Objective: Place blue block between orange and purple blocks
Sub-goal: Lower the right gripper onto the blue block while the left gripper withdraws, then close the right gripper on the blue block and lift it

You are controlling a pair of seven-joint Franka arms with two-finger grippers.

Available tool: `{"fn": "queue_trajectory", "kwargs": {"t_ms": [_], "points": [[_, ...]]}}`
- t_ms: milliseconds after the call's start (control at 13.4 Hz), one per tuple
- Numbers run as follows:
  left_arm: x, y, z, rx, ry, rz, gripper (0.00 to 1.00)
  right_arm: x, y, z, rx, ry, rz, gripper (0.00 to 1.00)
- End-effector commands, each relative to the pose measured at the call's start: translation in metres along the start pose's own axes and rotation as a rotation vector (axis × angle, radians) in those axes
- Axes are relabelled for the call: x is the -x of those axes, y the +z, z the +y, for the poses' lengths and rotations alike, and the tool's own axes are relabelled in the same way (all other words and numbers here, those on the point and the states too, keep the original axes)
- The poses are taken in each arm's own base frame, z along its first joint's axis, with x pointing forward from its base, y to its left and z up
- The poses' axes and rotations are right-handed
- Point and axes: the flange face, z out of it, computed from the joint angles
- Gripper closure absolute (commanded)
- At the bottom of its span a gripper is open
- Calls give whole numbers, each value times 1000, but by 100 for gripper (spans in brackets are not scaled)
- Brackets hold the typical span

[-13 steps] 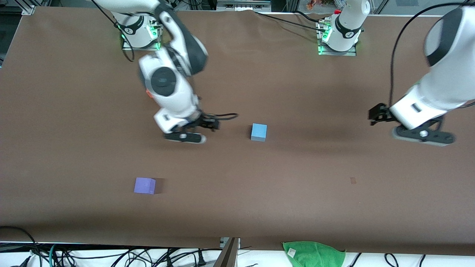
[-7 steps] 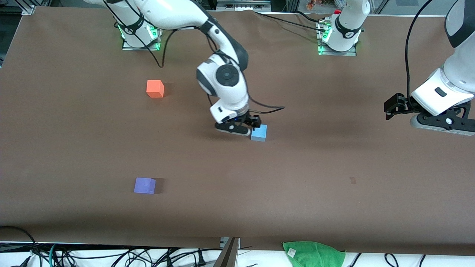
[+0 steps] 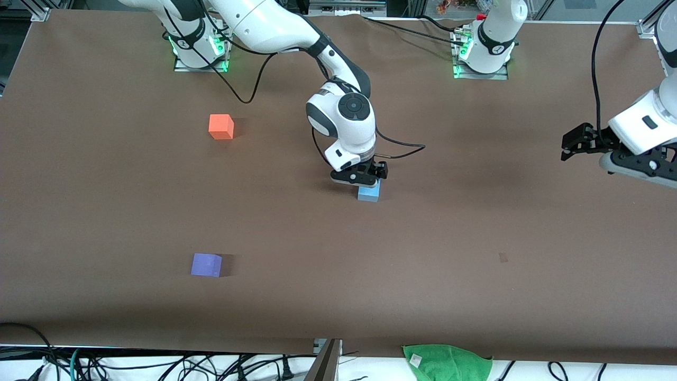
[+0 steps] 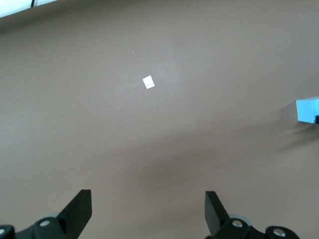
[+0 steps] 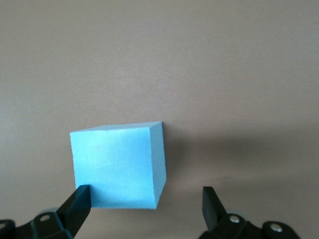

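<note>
The blue block lies mid-table, and my right gripper hangs open just over it. In the right wrist view the blue block sits just ahead of the open right gripper, off-centre, with one fingertip against its corner. The orange block lies toward the right arm's end of the table. The purple block lies nearer the front camera than the orange one. My left gripper is up at its own end, open and empty. The blue block also shows at the edge of the left wrist view.
A green cloth lies at the table's front edge, with cables along that edge. A small pale mark is on the brown table cover; it shows as a white speck in the left wrist view.
My right arm has swung from near the orange block to over the blue block and come down. My left gripper has drawn back toward its end of the table.
</note>
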Motion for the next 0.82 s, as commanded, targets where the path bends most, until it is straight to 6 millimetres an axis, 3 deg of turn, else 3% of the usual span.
{"fn": "queue_trajectory", "kwargs": {"t_ms": [0, 75, 373, 745], "points": [[38, -21, 29, -7, 33, 90, 0, -4, -6, -15, -24, 12, 39, 1], [35, -24, 48, -13, 67, 93, 0, -6, -10, -19, -35, 17, 45, 1], [44, -21, 33, -4, 33, 37, 0, -9, -11, -19, -37, 19, 48, 1], [48, -26, 31, -7, -71, -30, 0, -11, 12, -18, -36, 21, 57, 1]]}}
